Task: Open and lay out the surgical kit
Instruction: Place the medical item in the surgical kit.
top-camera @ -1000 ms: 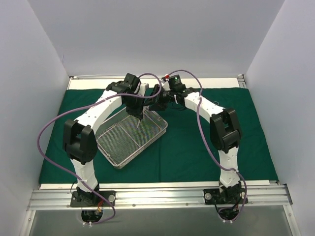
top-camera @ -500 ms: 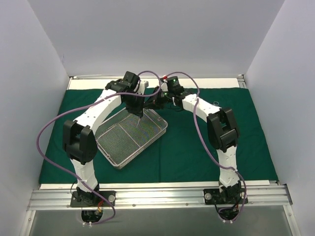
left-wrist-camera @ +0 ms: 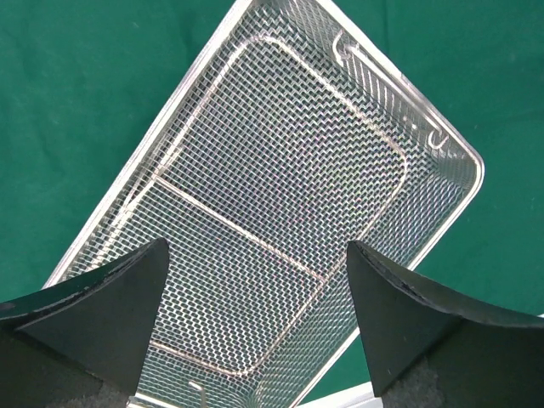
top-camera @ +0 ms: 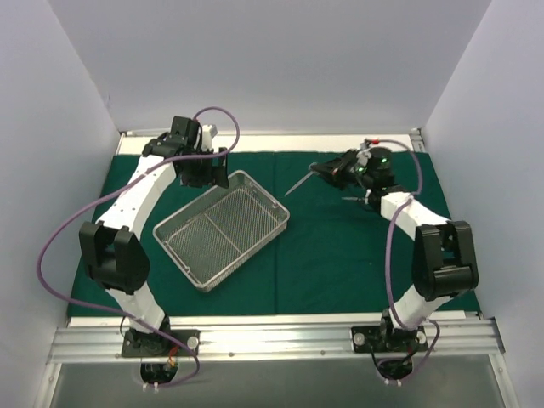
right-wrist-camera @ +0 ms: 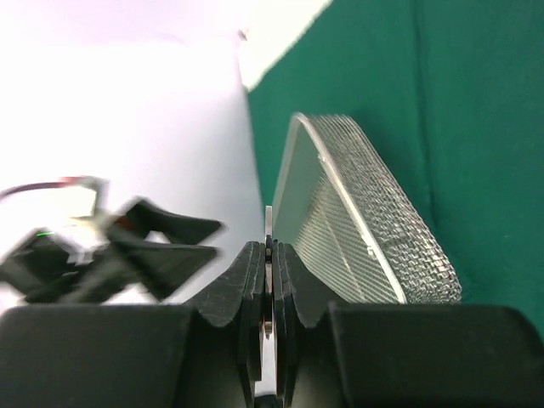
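Right pincer, clamped on a slim instrument, should lay it flat on cloth near the desk's right edge; left pincer gapes empty.

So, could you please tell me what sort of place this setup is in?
Probably a robotics lab test cell: plain white panel walls, an aluminium mounting rail, and a rectangular silver wire-mesh tray on a dark green cloth.

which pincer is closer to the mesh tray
Left. The left pincer hangs open at the mesh tray's far edge; the right pincer is off to its right over the cloth, gripping a slim instrument.
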Robot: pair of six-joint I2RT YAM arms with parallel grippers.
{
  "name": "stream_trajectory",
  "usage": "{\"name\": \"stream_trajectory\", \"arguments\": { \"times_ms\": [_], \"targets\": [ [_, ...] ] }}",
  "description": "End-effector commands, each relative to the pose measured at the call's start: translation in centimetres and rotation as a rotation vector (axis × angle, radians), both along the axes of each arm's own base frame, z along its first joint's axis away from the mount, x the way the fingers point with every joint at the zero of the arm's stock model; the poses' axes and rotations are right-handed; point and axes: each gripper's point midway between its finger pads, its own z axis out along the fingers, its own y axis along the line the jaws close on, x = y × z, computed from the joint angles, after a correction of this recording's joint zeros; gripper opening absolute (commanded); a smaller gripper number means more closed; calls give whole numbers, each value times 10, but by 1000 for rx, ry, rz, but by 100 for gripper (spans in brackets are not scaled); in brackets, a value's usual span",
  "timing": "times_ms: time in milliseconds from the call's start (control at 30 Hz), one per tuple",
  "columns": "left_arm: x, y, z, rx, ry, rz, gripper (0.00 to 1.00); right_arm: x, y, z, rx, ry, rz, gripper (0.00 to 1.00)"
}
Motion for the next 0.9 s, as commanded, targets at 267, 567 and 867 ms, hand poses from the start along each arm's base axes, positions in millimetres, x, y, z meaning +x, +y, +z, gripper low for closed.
{"name": "stream_trajectory", "arguments": {
  "times_ms": [267,567,867],
  "targets": [
    [-2,1,0,-49,-2,18,94,-36,-142,18,-167,-38,-404,0],
    [-1,1,-1,-71,13,15,94,-50,-189,-54,-178,110,-542,0],
    [-3,4,-5,-93,19,16,94,-41,-216,-90,-153,145,-592,0]
  ]
}}
